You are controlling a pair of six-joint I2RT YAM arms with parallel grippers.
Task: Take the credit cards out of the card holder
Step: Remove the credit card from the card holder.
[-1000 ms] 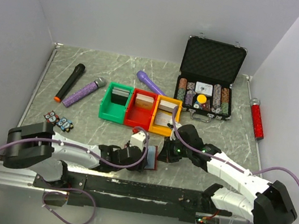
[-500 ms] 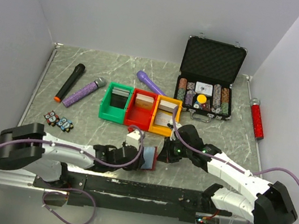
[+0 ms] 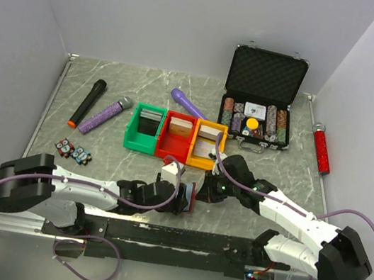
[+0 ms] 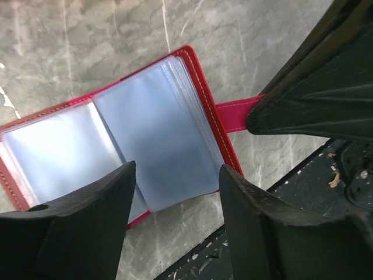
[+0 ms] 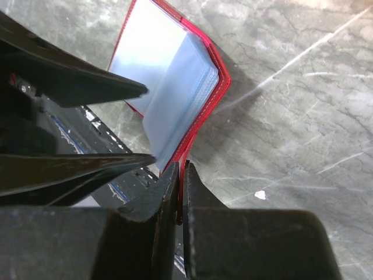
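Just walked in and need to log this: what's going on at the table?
The right gripper is shut on the tab of the card holder, which is held open above the table. The left gripper hangs open over it, holding nothing. As far as I can see, no card has been pulled out.

The marbled table [image 3: 110, 84] bears three bins [image 3: 175, 137], microphones [image 3: 87, 103] and a chip case [image 3: 256, 119].
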